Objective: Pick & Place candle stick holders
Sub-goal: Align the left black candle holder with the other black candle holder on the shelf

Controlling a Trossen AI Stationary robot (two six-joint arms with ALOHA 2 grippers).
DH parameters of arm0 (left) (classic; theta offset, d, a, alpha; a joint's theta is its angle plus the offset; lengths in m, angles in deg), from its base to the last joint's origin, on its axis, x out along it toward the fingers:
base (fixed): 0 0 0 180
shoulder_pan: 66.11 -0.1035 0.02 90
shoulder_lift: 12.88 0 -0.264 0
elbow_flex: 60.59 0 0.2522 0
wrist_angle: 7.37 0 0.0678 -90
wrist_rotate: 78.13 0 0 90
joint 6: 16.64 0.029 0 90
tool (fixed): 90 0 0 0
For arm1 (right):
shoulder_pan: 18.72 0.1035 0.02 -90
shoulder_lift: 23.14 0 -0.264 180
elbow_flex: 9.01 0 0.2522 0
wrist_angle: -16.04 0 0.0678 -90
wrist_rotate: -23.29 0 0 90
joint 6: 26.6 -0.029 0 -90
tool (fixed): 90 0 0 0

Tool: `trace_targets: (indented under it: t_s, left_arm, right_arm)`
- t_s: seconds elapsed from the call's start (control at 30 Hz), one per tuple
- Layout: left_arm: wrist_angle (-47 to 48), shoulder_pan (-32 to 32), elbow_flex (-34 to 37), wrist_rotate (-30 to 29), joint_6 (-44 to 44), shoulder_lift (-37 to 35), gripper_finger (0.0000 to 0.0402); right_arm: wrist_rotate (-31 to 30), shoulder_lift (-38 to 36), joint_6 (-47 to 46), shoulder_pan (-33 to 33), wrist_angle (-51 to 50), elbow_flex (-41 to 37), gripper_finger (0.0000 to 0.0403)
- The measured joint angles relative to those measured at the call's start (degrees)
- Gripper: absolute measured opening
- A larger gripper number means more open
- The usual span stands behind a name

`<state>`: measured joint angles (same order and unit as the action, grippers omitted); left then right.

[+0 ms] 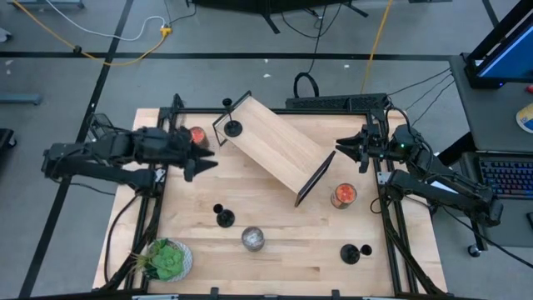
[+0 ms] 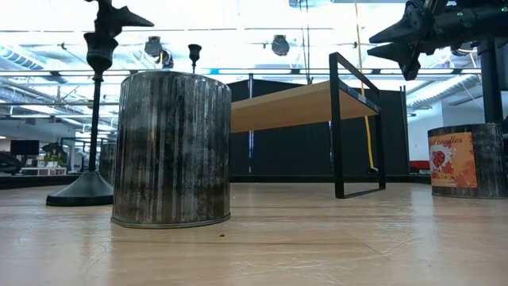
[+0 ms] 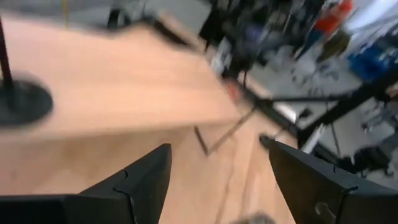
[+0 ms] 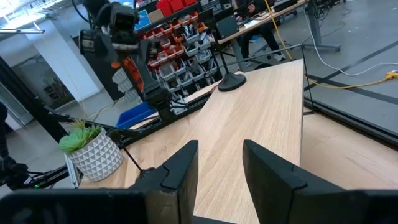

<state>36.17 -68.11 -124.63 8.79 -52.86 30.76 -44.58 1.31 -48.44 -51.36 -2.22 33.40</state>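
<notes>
One candle stick holder stood on the raised wooden shelf; others stood on the table nearer. Left gripper hovered beside the shelf, jaws spread, empty. Right gripper hung partly parted, holding nothing. Best descend straight over a stem, closing low.

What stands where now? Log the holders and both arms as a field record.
On shelf: one candle stick holder on the wooden shelf
On table: middle holder, right holder
Left gripper: jaws open, empty, beside the shelf
Right gripper: jaws open, empty, at the shelf's other end
Others: silver jar, potted plant
</notes>
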Motion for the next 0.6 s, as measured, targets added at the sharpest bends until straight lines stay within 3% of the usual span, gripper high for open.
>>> trace_targets:
  t_s: [0.2, 0.43, 0.6]
  left_arm:
    - [8.94, 4.67, -3.06, 1.54, -7.75, 6.44, 0.0278]
    - [13.08, 8.32, -3.53, 9.0, -17.78, 11.89, 0.0278]
    - [16.05, 10.49, -3.53, 10.07, -21.23, 13.99, 0.0278]
  right_arm:
    - [0.02, 0.0, 0.0, 0.0, 0.0, 0.0, 0.0116]
    - [0.02, 0.0, 0.0, 0.0, -0.02, 0.0, 0.0116]
    - [0.02, 0.0, 0.05, 0.0, -0.02, 0.0, 0.0116]
